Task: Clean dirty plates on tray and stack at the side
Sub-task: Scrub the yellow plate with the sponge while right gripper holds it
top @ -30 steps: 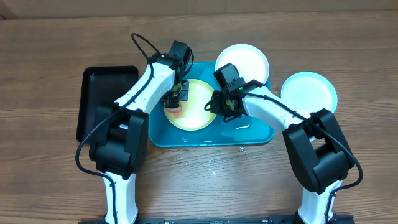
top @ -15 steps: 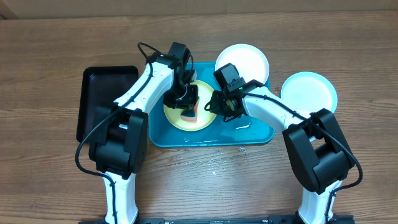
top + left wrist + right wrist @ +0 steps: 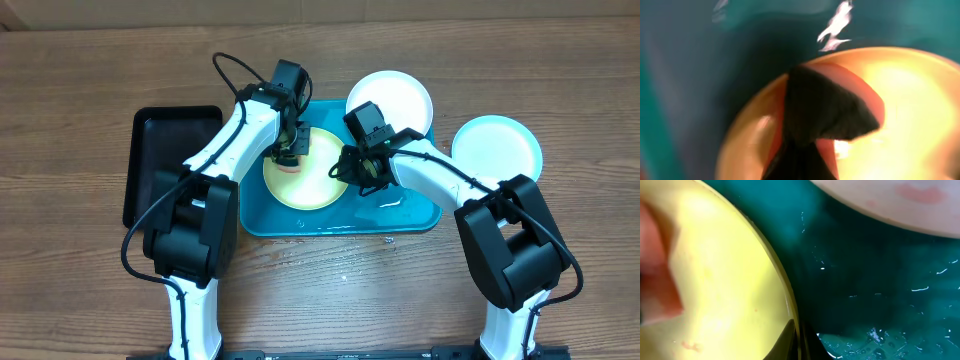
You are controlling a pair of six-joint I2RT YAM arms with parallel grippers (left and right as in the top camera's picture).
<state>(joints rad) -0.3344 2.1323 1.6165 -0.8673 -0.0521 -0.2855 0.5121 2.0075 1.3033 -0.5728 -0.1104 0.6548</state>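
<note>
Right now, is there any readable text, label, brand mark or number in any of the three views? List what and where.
None readable in any view.
Yellow-green plate, white plate, light blue plate: no print.
Turquoise tray, black tray: no markings visible.
Sponge: plain.
Left arm, right arm: no legible lettering from overhead.
Both wrist views are too close and blurred to show any text.

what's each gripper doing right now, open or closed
left gripper: closed on a pink sponge, pressed on the yellow-green plate.
right gripper: closed on that plate's rim.
</note>
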